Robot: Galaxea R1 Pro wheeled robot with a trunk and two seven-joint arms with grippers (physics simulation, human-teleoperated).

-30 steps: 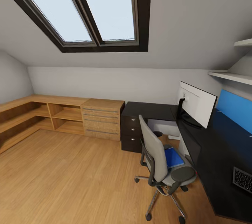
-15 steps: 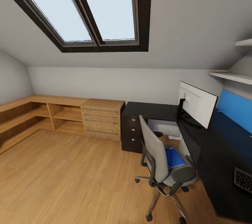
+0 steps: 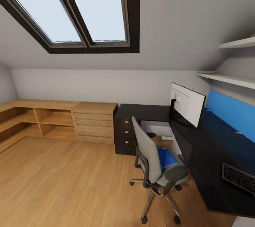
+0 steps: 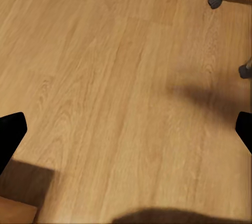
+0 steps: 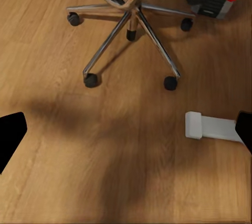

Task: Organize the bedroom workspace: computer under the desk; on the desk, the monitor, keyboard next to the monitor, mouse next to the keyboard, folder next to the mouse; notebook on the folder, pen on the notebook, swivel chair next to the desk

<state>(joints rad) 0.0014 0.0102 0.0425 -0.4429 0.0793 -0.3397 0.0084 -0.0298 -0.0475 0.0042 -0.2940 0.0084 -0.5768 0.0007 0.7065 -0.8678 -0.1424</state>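
Evenly lit, soft-edged simulator renders

Daylight is admitted through the skylight (image 3: 81,7); soft blurred shadows are cast on the wood floor (image 5: 63,182) ahead of the right gripper (image 5: 126,129), a faint sheen is seen on the desk (image 3: 216,170), and straight lines are stretched toward the head view's edges.

Keyboard (image 3: 239,178) cut by the head view's right edge, its far end out of frame. Desk (image 3: 212,156) likewise clipped at right and bottom. Folder (image 3: 166,157) partly hidden behind the backrest of the swivel chair (image 3: 156,159). Monitor (image 3: 187,104) seen from the back only, screen face hidden. Skylight (image 3: 71,7) cropped at top and left. Left gripper (image 4: 126,129) and right gripper (image 5: 126,129) reduced to black fingertips at the picture edges, fingers set wide. Chair seat cut off above the chrome base (image 5: 131,30). White desk foot (image 5: 210,126) partly covered by a fingertip.
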